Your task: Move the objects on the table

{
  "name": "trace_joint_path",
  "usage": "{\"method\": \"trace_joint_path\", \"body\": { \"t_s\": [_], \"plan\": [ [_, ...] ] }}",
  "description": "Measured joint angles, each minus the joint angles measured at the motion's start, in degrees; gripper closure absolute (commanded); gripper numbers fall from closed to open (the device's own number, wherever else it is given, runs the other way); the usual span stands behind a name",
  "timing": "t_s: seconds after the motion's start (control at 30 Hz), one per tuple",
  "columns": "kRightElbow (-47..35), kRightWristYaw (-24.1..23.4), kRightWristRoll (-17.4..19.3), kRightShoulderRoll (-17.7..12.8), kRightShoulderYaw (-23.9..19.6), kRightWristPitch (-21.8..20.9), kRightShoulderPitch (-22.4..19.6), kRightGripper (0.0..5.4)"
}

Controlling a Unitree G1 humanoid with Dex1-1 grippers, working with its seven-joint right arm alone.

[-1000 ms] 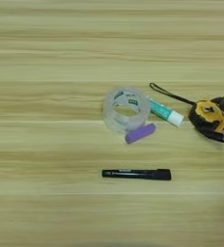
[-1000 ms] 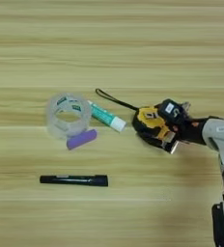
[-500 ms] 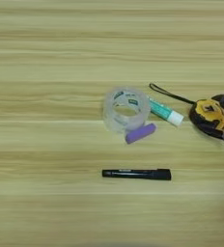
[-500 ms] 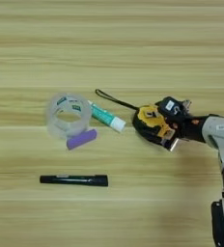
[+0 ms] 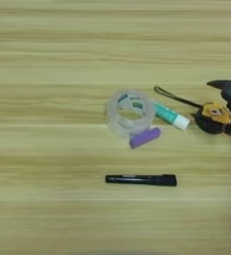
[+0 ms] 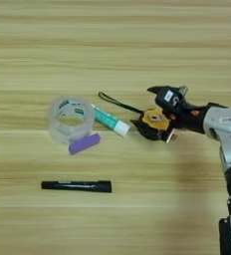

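My right gripper [image 6: 153, 110] reaches in from the right, its silver forearm [image 6: 227, 124] behind it. It stands open: one black finger [image 6: 160, 92] is raised on the far side of the yellow-black tape measure [image 6: 153, 119], and the other lies low along its near side. The tape measure's black strap [image 6: 118, 103] trails left along the far side of the green-white tube [image 6: 107, 120]. Left of the tube stands the clear tape roll [image 6: 70, 118], with the short purple cylinder [image 6: 84, 143] touching its near edge. The slim black marker [image 6: 76, 186] lies apart, nearer the table's [image 6: 112, 45] front.
All things lie in a band across the table's middle. The forearm and the robot's body take up the right edge of the right eye view.
The gripper, already open before, has risen over the tape measure; the far finger has lifted off. The tape measure sits where it did. The other things have not moved.
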Motion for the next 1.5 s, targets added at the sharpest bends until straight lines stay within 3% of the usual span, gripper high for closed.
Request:
{"method": "trace_joint_path", "body": {
  "t_s": [0.43,1.07,1.5],
  "plan": [
    [-12.5,1.6,2.5,1.5,0.1,5.6,6.2,0.03],
    [-19.3,3.6,2.5,5.2,4.5,8.3,11.2,0.03],
    [-19.4,3.7,2.3,6.1,6.2,9.2,11.5,0.03]
  ]
}}
